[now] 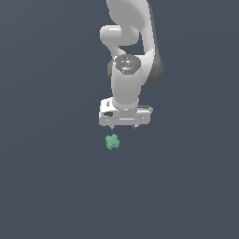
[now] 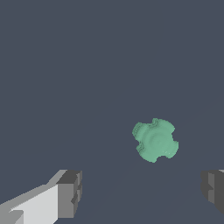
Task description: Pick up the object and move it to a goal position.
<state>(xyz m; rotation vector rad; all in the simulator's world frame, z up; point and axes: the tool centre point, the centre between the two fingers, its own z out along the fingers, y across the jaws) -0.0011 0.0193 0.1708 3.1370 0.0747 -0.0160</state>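
Arm [image 1: 128,56]: white Franka, reaching in from the top of the exterior view, wrist turned straight down.
Gripper [image 1: 123,127]: white body level, two short dark fingertips poking out beneath it; spread wide, holding nothing.
Fingers [image 2: 70,192]: in the wrist view, one grey pad at each lower corner, far apart, with bare floor between them.
Object [image 1: 112,142]: small mint-green lumpy cluster, narrower than the gripper body.
Object position, exterior view: lying on the floor just below the gripper, shifted slightly toward the exterior view's left of the gripper's midline, roughly under the fingertip on that side.
Object position, wrist view: object [image 2: 155,140] seen from above as a rounded, notched, knobbly shape; clear of both pads, touching neither, and closer to one pad than the other.
Contact: none visible; a strip of floor shows between fingertips and object in the exterior view.
Height of gripper over floor: hard to judge, probably a short way above, since no shadow or edge gives a reference.
Floor [image 1: 46,186]: plain dark slate-blue, uniform in both views.
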